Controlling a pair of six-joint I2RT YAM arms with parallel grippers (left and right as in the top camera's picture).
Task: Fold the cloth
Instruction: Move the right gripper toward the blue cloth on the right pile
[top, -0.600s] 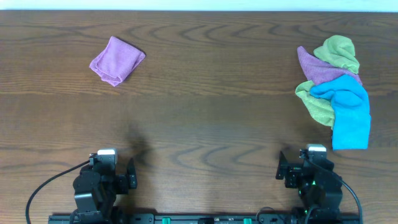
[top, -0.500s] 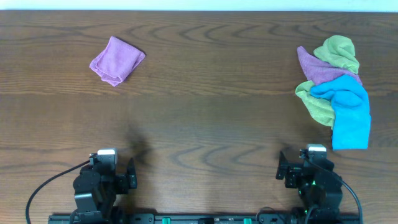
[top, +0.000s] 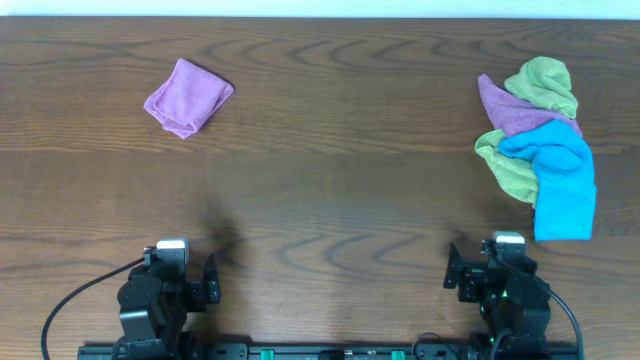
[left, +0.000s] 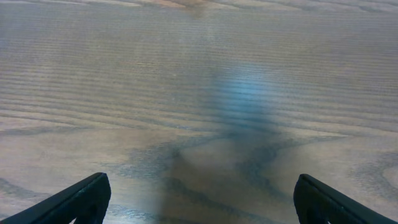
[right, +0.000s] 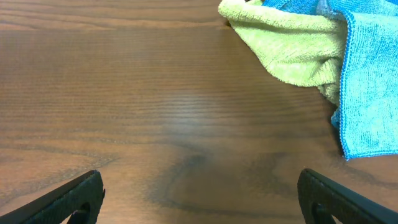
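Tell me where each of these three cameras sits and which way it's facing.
Overhead: above the table, looking straight down; left arm and right arm show at the bottom edge.
Left wrist: low on the left hand, facing forward over bare wood; both open fingertips at the bottom corners.
Right wrist: low on the right hand, facing the blue cloth and a lime-green cloth; fingertips likewise.
Shared: overhead and right wrist both show the blue and lime-green cloths.
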